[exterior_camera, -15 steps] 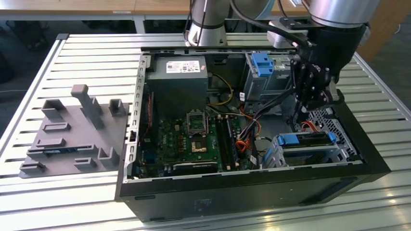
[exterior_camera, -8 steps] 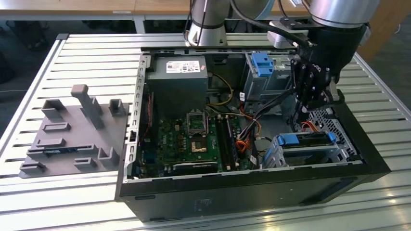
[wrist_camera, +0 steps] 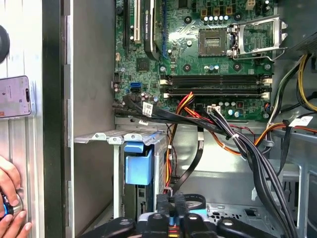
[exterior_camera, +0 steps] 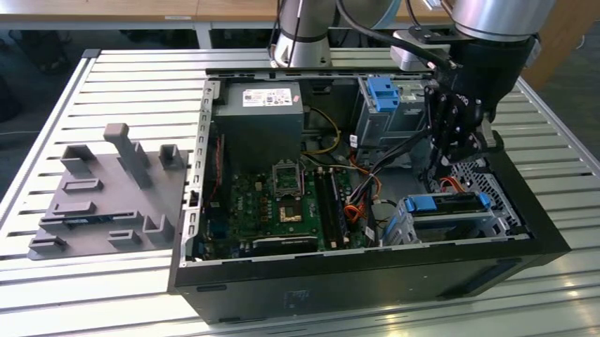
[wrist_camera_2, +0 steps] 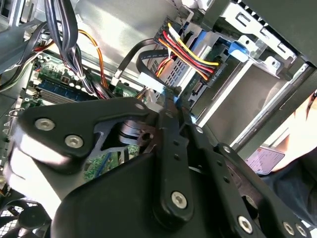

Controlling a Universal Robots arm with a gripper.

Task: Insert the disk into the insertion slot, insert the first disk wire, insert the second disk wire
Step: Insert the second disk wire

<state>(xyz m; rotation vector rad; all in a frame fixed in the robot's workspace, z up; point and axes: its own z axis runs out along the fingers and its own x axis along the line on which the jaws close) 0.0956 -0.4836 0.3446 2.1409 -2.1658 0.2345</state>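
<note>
Looking at the case, we find the disk already seated in the insertion slot, so the work is now at the wire steps. Our gripper is clenched on a black wire connector above the bay; we judge careful alignment is needed.

Desk: slatted, pale metal, ribs running across the exterior view; carries everything here.
Computer case: black, open-topped, lying directly on the slats, filling the centre out toward 3 o'clock in the exterior view.
Grey fixture plate: flat on the slats at 9 o'clock, just beside the case, studded with upright posts and blocks.
Phone: flat on the slats beside the case wall in the first wrist view.
Hand: resting on the slats near the phone.
</note>
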